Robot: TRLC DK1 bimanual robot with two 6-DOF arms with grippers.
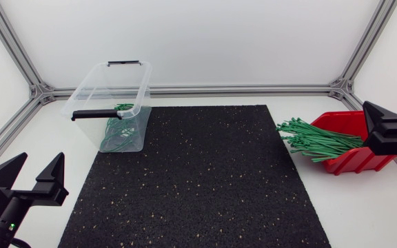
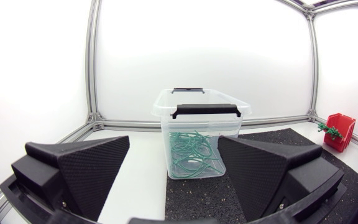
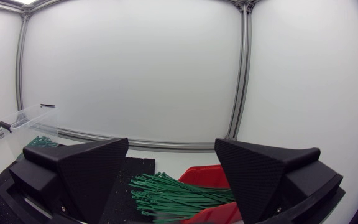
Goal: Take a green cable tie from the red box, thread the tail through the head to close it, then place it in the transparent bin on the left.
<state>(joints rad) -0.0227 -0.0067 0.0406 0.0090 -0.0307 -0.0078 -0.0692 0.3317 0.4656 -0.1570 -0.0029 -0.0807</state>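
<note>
The right gripper is released, its two wedge fingers stand wide apart with nothing between them, and it hangs above the outer end of the red box. In the right wrist view this gripper looks down on the green cable ties, which lie ahead of it and lower, in the gap between its fingers, with the red box under them. The green cable ties form one loose bundle. Its long axis runs across the table, from the box away from the right gripper toward the black mat. The free ends stick out over the open front of the box, fan a little, and reach about to the mat's edge. The left gripper is open too and holds nothing. Straight ahead of the left gripper, well apart from it, stands the transparent bin, upright, with its short side and a black handle turned to the gripper and its long axis pointing away from it. Inside the transparent bin lie closed green ties, curled in loops on the bottom.
</note>
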